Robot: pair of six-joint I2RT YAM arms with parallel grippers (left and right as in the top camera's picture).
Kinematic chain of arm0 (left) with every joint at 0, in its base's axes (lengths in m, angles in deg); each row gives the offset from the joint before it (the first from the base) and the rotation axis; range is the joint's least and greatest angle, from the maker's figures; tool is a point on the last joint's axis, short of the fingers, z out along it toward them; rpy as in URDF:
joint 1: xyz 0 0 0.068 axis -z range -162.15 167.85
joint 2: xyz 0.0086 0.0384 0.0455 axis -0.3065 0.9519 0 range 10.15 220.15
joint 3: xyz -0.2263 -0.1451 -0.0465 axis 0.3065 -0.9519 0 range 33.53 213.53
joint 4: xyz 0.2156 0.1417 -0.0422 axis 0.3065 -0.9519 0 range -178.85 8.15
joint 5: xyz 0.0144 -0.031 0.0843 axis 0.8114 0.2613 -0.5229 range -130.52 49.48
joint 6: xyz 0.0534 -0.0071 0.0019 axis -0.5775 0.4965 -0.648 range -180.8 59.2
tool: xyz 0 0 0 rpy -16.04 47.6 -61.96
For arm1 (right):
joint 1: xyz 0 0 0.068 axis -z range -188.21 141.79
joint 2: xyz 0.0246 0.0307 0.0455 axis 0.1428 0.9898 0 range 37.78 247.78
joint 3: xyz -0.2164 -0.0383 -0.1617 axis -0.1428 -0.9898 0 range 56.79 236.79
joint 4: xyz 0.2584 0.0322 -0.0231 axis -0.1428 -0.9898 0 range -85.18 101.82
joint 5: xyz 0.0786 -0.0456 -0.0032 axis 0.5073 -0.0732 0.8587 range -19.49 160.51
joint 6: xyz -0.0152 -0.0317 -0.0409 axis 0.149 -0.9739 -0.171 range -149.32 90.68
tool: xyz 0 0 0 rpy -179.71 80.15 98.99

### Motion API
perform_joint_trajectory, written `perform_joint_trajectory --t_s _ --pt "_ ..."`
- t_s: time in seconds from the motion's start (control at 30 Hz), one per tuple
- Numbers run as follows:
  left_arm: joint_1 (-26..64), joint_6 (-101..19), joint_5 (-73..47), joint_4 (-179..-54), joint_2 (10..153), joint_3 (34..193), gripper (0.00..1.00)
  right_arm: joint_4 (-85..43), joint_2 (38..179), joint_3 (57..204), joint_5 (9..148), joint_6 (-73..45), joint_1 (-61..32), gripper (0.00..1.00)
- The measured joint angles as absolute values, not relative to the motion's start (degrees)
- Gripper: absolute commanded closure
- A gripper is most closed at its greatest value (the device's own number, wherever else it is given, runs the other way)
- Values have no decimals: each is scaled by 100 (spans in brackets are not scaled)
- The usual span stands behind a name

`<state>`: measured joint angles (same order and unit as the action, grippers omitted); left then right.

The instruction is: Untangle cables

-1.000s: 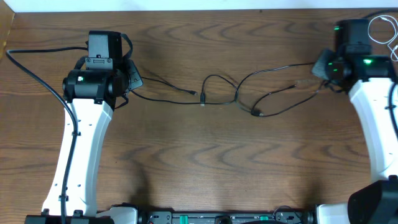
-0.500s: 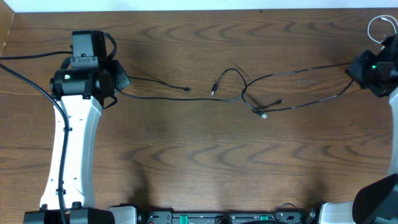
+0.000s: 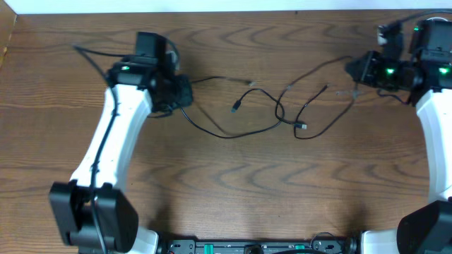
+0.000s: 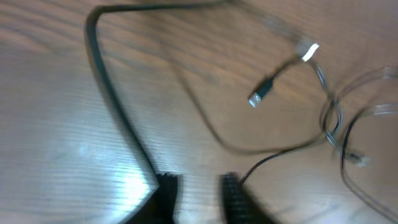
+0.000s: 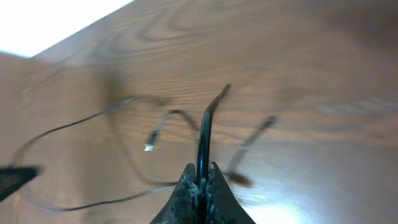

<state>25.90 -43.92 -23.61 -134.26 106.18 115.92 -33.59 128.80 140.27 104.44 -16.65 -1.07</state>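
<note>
Mid-bench (image 3: 226, 190): thin cables (image 3: 282, 116) loosely crossed. Right gripper (image 5: 200, 182) pinched tight on black cable (image 5: 204, 130). Left gripper (image 4: 198, 186) fingers slightly apart; cannot tell whether holding cable.

Wood-grain table (image 3: 226, 183), dark brown; white strip (image 3: 212, 5) along far edge, overhead view.

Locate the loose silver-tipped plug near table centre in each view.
Overhead: silver-tipped plug just left of centre, upper half.
Left wrist: plug right of centre, upper half.
Right wrist: plug left of centre, mid-height, blurred.
Shared landmark: the cord arching off it, visible in all three.
</note>
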Motion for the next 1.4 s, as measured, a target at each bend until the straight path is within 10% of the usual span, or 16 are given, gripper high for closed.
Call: perform_joint_trajectory --t_s 0.13,0.93,1.4 --pt "2757 -4442 -2241 -13382 10880 11592 36 -2631 12880 14027 11058 -1477 -357 99" --pt "4134 -4427 -1476 -12025 10950 11592 35 311 11538 14018 12031 1609 -420 99" --pt "4415 -4263 -1423 -11520 11603 11592 35 -2386 11929 14029 9937 -229 -562 99"
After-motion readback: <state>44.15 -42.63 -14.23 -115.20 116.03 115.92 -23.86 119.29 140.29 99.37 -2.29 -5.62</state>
